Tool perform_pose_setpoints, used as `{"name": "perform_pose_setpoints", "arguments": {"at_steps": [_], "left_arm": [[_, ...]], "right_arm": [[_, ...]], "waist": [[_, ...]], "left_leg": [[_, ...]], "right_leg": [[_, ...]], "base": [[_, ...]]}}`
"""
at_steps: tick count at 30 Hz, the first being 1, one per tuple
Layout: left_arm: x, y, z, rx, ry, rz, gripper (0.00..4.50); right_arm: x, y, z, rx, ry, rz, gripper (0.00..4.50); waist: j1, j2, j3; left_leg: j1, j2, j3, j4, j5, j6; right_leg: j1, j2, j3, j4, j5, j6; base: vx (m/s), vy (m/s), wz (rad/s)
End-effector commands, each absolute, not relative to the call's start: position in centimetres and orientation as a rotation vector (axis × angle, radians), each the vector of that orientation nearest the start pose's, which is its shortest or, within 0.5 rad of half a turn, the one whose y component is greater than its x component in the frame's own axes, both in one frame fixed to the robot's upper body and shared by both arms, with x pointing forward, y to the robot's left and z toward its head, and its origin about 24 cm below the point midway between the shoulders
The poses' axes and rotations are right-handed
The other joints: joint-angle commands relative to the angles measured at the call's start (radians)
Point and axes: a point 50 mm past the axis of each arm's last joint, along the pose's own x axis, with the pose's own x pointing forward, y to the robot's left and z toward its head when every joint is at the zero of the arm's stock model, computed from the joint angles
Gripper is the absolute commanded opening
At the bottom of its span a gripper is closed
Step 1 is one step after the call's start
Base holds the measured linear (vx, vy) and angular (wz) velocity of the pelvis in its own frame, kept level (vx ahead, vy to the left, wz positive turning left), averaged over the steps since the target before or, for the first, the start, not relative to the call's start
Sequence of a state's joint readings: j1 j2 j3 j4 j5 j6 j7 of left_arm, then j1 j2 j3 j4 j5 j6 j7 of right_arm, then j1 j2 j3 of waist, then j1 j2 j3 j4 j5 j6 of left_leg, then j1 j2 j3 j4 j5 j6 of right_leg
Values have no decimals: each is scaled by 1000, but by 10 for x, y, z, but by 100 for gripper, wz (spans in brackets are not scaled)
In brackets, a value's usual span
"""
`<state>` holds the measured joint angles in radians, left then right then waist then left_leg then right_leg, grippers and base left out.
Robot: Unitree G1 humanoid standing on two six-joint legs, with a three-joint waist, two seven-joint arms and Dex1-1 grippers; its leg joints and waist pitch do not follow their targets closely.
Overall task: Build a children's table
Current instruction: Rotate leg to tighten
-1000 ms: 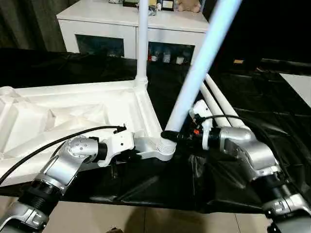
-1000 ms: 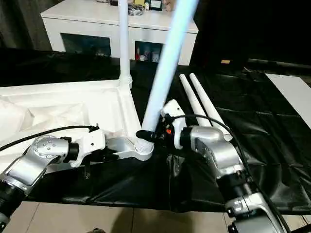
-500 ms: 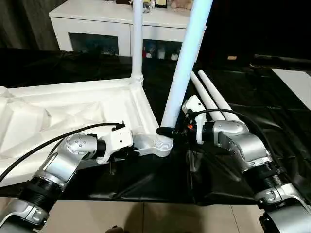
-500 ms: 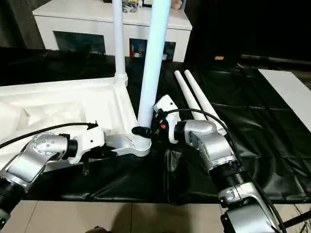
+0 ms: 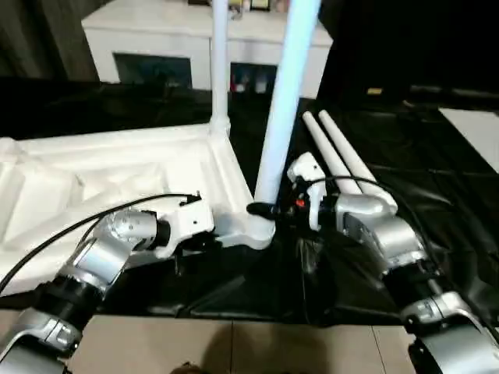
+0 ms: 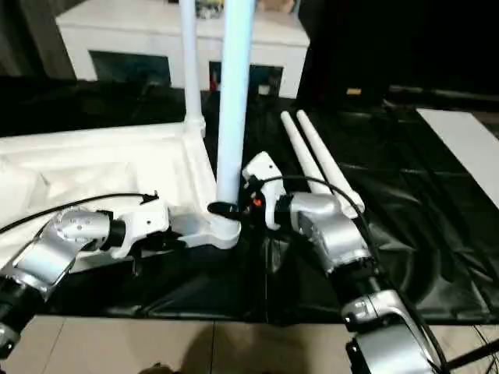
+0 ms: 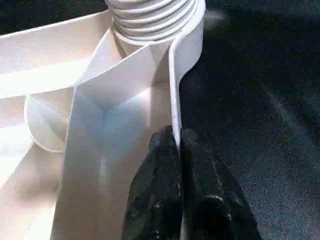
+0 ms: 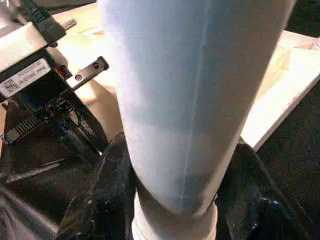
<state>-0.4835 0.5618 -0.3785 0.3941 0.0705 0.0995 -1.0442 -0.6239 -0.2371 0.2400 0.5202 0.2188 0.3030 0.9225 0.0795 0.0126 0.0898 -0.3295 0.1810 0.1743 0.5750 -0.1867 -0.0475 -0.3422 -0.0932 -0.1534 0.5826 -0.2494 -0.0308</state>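
Observation:
The white table top [image 5: 93,183] lies upside down at the left, ribbed underside up. One white leg [image 5: 219,62] stands upright in its far corner socket. A second leg [image 5: 281,101] stands almost upright in the near corner socket [image 5: 260,230], threaded end seated. My right gripper [image 5: 261,210] is shut on this leg just above the socket, with a black finger [image 8: 112,175] on each side. My left gripper [image 7: 176,140] is shut on the top's rim beside that socket. Two loose legs [image 5: 337,152] lie side by side on the black cloth behind my right arm.
A black cloth [image 5: 444,195] covers the work surface, wrinkled near the front edge. A white cabinet [image 5: 156,43] with glass doors stands at the back. A pale panel [image 5: 477,131] lies at the far right. Tan floor [image 5: 234,351] runs along the front.
The leg in my right gripper has swung from leaning right to nearly upright over the near socket. The head camera has shifted. My left gripper has stayed on the rim.

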Motion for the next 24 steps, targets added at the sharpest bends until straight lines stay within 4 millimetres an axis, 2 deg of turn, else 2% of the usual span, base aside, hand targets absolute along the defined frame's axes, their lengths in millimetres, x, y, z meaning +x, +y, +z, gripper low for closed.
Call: {"name": "perform_pose_setpoints", "arguments": {"at_steps": [1, 2, 3, 4, 5, 6, 7, 8, 9, 10, 11, 12, 13, 14, 15, 16, 17, 19, 22, 24], "left_arm": [[315, 159, 80, 733, 342, -1181, 0], [314, 160, 79, 734, 347, -1180, 0], [314, 160, 79, 734, 347, -1180, 0], [314, 161, 79, 734, 349, -1180, 0], [313, 163, 78, 733, 352, -1179, 0], [313, 164, 78, 730, 353, -1178, 0], [313, 164, 78, 730, 353, -1178, 0], [312, 165, 78, 728, 354, -1177, 0], [313, 165, 79, 729, 355, -1177, 0], [313, 166, 79, 729, 354, -1177, 0], [313, 166, 79, 730, 355, -1177, 0], [313, 166, 79, 731, 353, -1178, 0], [313, 166, 79, 731, 353, -1179, 0], [313, 166, 80, 731, 348, -1178, 0], [313, 166, 80, 731, 346, -1178, 0], [313, 166, 80, 733, 341, -1178, 0], [313, 165, 80, 733, 339, -1178, 0], [312, 163, 81, 717, 322, -1182, 0], [310, 161, 81, 708, 313, -1187, 0], [309, 161, 80, 703, 313, -1187, 0]], "right_arm": [[316, -103, 26, -56, 557, 1083, 184], [319, -103, 28, -59, 530, 1049, 184], [319, -103, 28, -59, 530, 1049, 184], [321, -103, 29, -58, 511, 1031, 184], [328, -104, 36, -11, 467, 973, 184], [332, -105, 41, 30, 440, 936, 184], [332, -105, 41, 30, 440, 936, 184], [337, -106, 49, 67, 415, 913, 184], [337, -106, 50, 62, 414, 920, 184], [337, -107, 50, 58, 414, 925, 184], [336, -107, 51, 54, 420, 941, 184], [335, -108, 52, 44, 428, 967, 183], [335, -108, 52, 41, 430, 973, 183], [333, -108, 52, 23, 441, 1002, 183], [332, -108, 51, 16, 442, 1009, 183], [332, -109, 51, 13, 441, 1008, 183], [332, -109, 51, 13, 439, 1005, 183], [332, -109, 50, 14, 441, 1003, 183], [330, -108, 49, -13, 444, 1018, 183], [330, -107, 50, -42, 440, 1038, 183]], "waist": [[35, 43, -37], [81, -1, -68], [53, -60, -95], [83, -34, -71], [98, -40, -82], [96, -13, -106], [96, -13, -106], [61, 5, -129], [62, 2, -128], [65, -1, -124], [71, -9, -119], [71, -8, -116], [68, -9, -115], [64, -7, -115], [62, -1, -114], [55, -2, -112], [53, 1, -114], [45, -4, -115], [41, -13, -114], [41, -10, -116]], "left_leg": [[-119, 117, -11, -249, -1004, -106], [-70, 54, 110, -203, -746, -100], [31, 51, 55, -59, -553, -120], [26, 16, -54, 81, -98, -22], [-92, 4, -83, 43, 84, -5], [-60, 45, -69, -22, 173, -47], [-60, 45, -69, -22, 173, -47], [-4, 79, -81, -10, 218, -2], [-28, 62, -65, -4, 234, 50], [-41, 51, -54, -5, 195, 58], [-54, 37, -43, -12, 89, 42], [-52, 40, -44, -23, 6, 14], [-49, 43, -45, -28, -24, 3], [-43, 53, -49, -37, -60, -14], [-37, 59, -51, -42, -79, -19], [-32, 66, -52, -49, -102, -24], [-33, 67, -53, -50, -95, -24], [-34, 66, -48, -48, -56, -12], [-35, 63, -38, -49, -59, -1], [-35, 63, -37, -47, -41, 6]], "right_leg": [[112, 7, 14, 183, -265, -47], [56, 18, 94, 188, -411, -47], [-21, -80, 138, 59, -752, 15], [-59, -200, 242, -108, -860, -6], [51, -139, 194, -48, -522, -49], [29, -54, 137, 18, -68, -82], [29, -54, 137, 18, -68, -82], [-6, -29, 126, 71, 357, -154], [9, -36, 126, 68, 474, -187], [16, -42, 130, 60, 500, -192], [31, -47, 132, 47, 495, -178], [34, -48, 129, 37, 431, -151], [35, -45, 127, 34, 390, -141], [35, -44, 124, 29, 320, -134], [31, -46, 122, 26, 283, -138], [31, -49, 123, 21, 239, -150], [34, -52, 122, 22, 240, -157], [34, -52, 121, 22, 278, -170], [34, -57, 125, 17, 257, -175], [32, -56, 124, 19, 270, -174]], "base": [[-52, -49, 24], [-52, -49, 24], [152, -188, 19], [202, -177, -19], [202, -177, -19], [114, -28, -28], [67, -22, -4], [67, -22, -4], [0, 0, 0], [0, 0, 0], [0, 0, 0], [0, 0, 0], [0, 0, 0], [0, 0, 0], [0, 0, 0], [0, 0, 0], [0, 0, 0], [0, 0, 0], [0, 0, 0], [0, 0, 0]]}}
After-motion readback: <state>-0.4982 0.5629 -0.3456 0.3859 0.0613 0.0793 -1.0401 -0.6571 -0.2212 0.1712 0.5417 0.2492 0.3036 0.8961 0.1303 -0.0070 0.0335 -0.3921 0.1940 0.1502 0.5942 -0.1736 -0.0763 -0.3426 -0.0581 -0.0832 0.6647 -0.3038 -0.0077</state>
